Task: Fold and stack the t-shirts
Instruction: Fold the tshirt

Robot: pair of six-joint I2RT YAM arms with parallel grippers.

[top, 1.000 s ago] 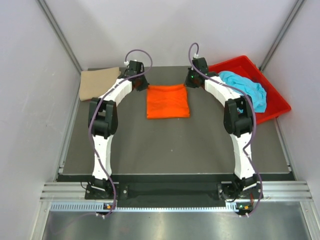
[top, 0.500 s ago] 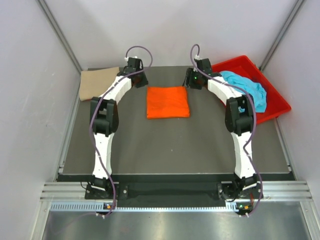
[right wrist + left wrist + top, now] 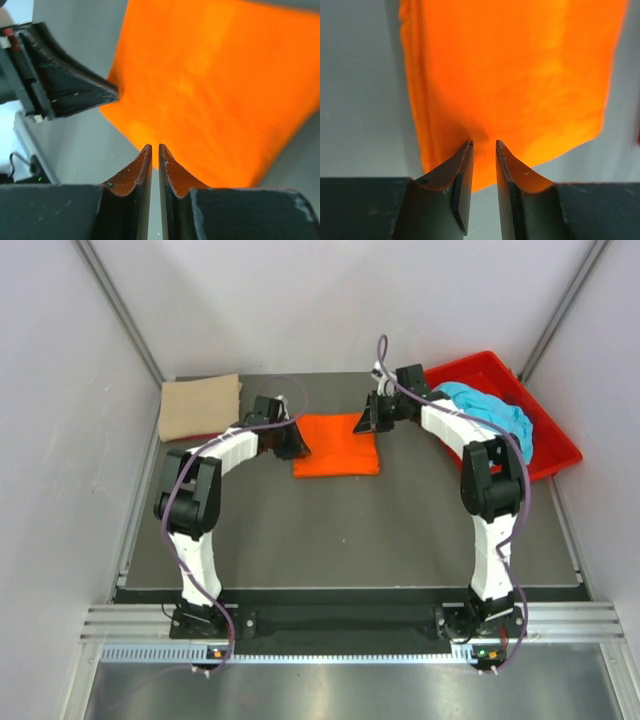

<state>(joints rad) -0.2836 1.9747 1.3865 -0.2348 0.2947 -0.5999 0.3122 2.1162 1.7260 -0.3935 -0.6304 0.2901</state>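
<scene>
A folded bright orange t-shirt (image 3: 336, 445) lies flat at mid-table. My left gripper (image 3: 298, 446) is low at its left edge. In the left wrist view the jaws (image 3: 484, 145) stand a little apart over the shirt's near corner (image 3: 510, 75), open, with no cloth caught between them. My right gripper (image 3: 362, 424) is at the shirt's far right corner. Its jaws (image 3: 155, 148) are shut to a thin slit, tips hovering a little above the orange cloth (image 3: 215, 90). A folded tan t-shirt (image 3: 200, 406) lies at the far left. A turquoise t-shirt (image 3: 492, 416) is bunched in the red bin.
The red plastic bin (image 3: 548, 456) stands at the far right, partly off the dark mat (image 3: 330, 530). Grey walls close in both sides. The left gripper's fingers (image 3: 75, 90) show in the right wrist view, close beside the shirt.
Both grippers have moved toward the near side from the orange t-shirt's far corners, the left to its left edge, the right still close to its far right corner. The shirt has not moved.
</scene>
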